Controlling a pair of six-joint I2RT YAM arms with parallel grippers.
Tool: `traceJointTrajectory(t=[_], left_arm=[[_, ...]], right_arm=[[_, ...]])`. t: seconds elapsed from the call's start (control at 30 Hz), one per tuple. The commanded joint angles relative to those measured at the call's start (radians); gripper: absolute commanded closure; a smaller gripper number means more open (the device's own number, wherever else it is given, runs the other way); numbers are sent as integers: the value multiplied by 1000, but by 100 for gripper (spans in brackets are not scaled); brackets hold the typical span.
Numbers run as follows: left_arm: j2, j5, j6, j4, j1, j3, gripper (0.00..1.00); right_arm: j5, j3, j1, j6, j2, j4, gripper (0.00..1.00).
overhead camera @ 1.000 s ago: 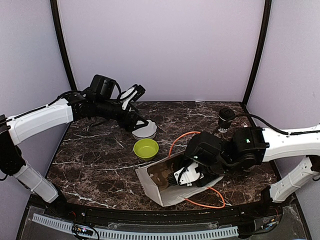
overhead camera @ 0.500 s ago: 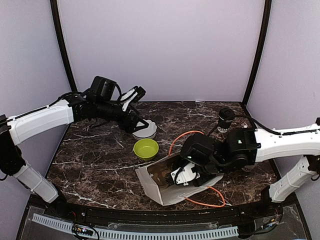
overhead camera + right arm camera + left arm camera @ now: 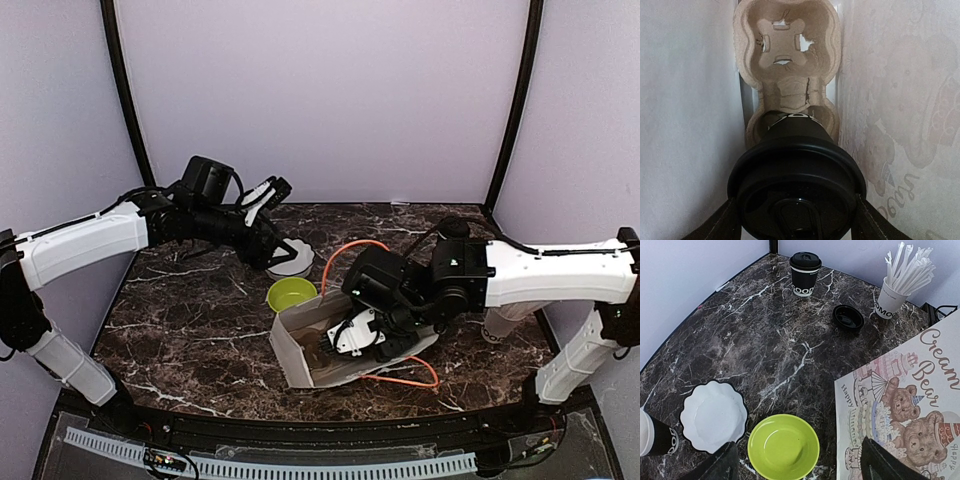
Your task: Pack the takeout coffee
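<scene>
I find the right gripper (image 3: 796, 222) reaching inside the paper bag (image 3: 290, 352), which lies on its side on the desk (image 3: 765, 340). Its jaws are clenched on the black lid of the takeout coffee (image 3: 796, 170), and the cup's base sits at the nearer pocket of the pulp carrier (image 3: 786, 40), deep in the bag. The left gripper (image 3: 799, 462) hangs with jaws released and holding nothing above the white plate (image 3: 714, 415) and the green bowl (image 3: 783, 447), while a second lidded cup (image 3: 806, 274) stands upright near the desk's far edge, well apart from both arms.
</scene>
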Motion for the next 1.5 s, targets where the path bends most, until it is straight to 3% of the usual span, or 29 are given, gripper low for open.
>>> traceJointTrajectory(t=[0.0, 0.53, 1.2, 1.37, 1.47], left_arm=[[-35, 8, 9, 20, 5, -24, 14], [-60, -10, 13, 30, 7, -50, 13], [-59, -3, 15, 38, 10, -64, 13], [-63, -12, 20, 24, 12, -55, 13], [-67, -26, 33, 3, 11, -45, 12]], right_arm=[[-88, 83, -40, 27, 55, -65, 47], [-360, 341, -187, 8, 280, -330, 47], [-430, 353, -232, -32, 425, -405, 50], [-434, 438, -232, -14, 416, -449, 42], [-462, 521, -228, 7, 414, -496, 31]])
